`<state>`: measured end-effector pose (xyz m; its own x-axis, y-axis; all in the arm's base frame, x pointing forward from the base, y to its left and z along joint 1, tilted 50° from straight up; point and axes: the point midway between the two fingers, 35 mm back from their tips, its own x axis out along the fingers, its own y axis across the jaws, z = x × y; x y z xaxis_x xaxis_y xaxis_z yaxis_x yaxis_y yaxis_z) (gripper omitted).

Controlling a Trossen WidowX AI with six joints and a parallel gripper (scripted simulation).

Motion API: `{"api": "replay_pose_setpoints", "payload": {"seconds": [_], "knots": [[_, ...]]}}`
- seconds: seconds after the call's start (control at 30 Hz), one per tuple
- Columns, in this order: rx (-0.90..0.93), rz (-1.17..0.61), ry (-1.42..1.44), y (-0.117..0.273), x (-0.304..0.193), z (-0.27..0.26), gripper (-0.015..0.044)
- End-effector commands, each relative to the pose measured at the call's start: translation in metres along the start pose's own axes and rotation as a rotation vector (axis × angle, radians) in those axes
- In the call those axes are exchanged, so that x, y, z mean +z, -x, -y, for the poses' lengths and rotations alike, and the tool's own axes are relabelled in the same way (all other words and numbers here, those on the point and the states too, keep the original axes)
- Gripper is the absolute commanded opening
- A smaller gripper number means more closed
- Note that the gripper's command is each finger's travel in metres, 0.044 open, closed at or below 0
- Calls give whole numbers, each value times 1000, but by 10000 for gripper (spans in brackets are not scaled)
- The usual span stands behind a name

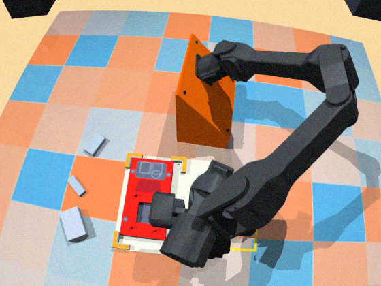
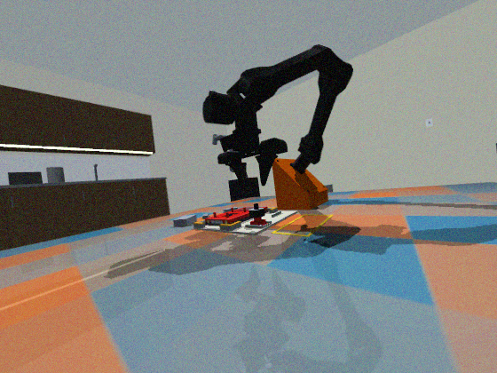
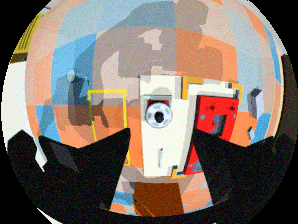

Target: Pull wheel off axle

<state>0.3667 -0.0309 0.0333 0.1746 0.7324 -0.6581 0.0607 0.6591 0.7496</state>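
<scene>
The wheel sits on the upright axle, over a small red base on the white board. In the wrist view it is a silver ring with a dark centre; in the top view the arm hides it. My gripper is open and empty, high above the board, fingers pointing down. The wheel shows just beyond the gap between the fingertips in the wrist view. The marked area, a yellow outline, lies beside the board with nothing in it.
A red panel with raised parts lies on the board between orange corner brackets. An orange wedge carries the arm's base. Grey blocks lie beyond the red panel.
</scene>
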Motion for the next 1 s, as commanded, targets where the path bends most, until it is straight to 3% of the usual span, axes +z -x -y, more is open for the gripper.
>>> {"api": "replay_pose_setpoints", "payload": {"seconds": [0.0, 0.17, 0.37, 0.5, 0.77, 0.97], "knots": [[6, -7, -10, -21, -2, 0, 300], [10, -7, -9, -64, -3, -1, 300], [12, -7, -9, -70, -3, -1, 300], [6, -18, 0, -66, -3, -2, 195], [6, -18, 0, -66, -3, -2, 142], [6, -17, -1, -65, -3, -2, 0]]}}
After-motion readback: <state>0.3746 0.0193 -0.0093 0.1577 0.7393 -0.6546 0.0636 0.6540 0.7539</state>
